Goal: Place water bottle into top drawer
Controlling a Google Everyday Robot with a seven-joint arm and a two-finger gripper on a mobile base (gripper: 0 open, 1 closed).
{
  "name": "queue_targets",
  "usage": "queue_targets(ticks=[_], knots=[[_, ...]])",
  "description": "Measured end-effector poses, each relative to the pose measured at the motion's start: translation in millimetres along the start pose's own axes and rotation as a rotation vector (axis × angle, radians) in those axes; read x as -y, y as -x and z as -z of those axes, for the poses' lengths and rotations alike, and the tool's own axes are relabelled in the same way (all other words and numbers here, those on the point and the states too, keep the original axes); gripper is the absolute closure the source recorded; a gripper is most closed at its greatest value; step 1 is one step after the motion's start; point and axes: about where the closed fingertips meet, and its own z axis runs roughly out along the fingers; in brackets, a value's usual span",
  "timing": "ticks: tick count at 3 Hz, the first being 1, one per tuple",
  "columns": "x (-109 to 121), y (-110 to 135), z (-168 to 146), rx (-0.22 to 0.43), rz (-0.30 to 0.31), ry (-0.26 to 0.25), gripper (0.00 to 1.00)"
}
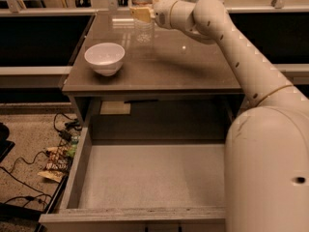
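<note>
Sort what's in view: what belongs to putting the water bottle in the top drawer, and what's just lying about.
For the job:
water bottle, at the back of the tabletop
gripper, at the bottle
top drawer, pulled open

Lying about:
white bowl, on the tabletop
cable clutter, on the floor at left

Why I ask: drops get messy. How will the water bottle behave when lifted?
Probably light and a bit squashy: the water bottle is clear, thin plastic. Tall and narrow, it may tip easily. The gripper holds it high, so it might swing.
</note>
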Motion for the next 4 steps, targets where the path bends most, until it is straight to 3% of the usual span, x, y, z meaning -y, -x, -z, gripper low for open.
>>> queue_targets(ticks=[2, 3, 4], knots=[[-65, 72, 77, 0.022, 0.076, 0.002, 1.00], [-111, 92, 122, 0.056, 0.099, -0.017, 1.00], [-169, 73, 155, 0.056, 0.126, 0.038, 1.00]])
